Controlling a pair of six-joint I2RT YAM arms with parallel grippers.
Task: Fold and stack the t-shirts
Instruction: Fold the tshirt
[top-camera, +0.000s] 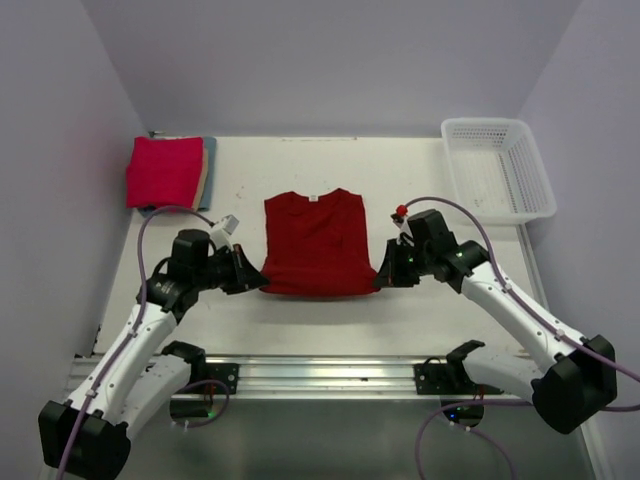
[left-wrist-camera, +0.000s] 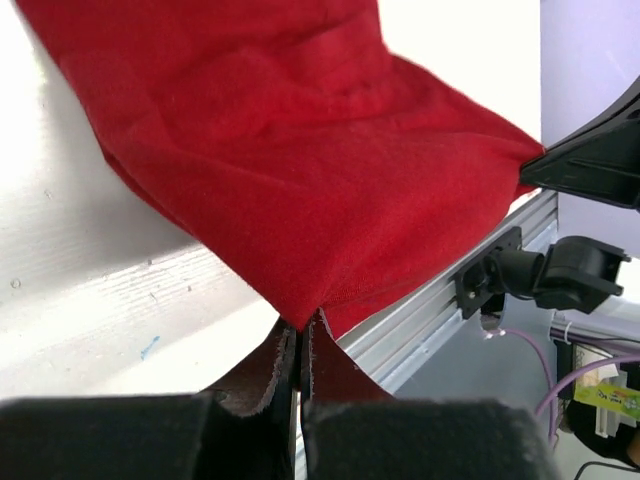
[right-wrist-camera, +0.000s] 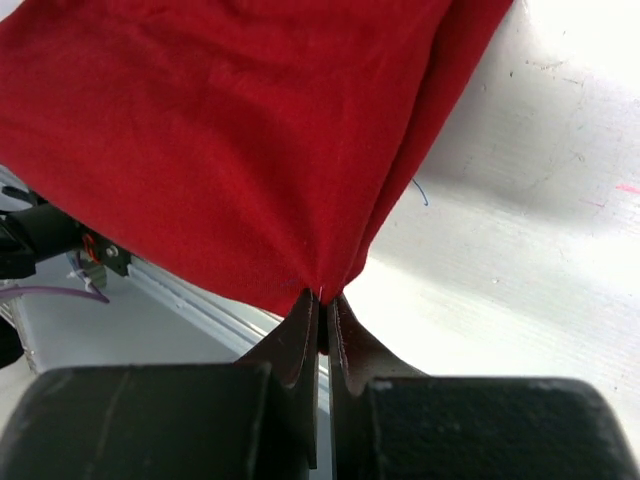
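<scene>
The dark crimson t-shirt (top-camera: 318, 240) lies in the middle of the table, sleeves folded in, collar toward the back. My left gripper (top-camera: 262, 281) is shut on its near left corner; the left wrist view shows the cloth (left-wrist-camera: 300, 150) pinched between the fingers (left-wrist-camera: 262, 380). My right gripper (top-camera: 381, 279) is shut on its near right corner; the right wrist view shows the cloth (right-wrist-camera: 230, 140) running into the closed fingers (right-wrist-camera: 300, 345). A folded pinkish-red t-shirt (top-camera: 165, 170) lies on a blue-grey one (top-camera: 209, 165) at the back left.
A white plastic mesh basket (top-camera: 497, 168) stands at the back right. An aluminium rail (top-camera: 320, 375) runs along the table's near edge, also seen in the left wrist view (left-wrist-camera: 440, 310). Walls close in at the back and both sides.
</scene>
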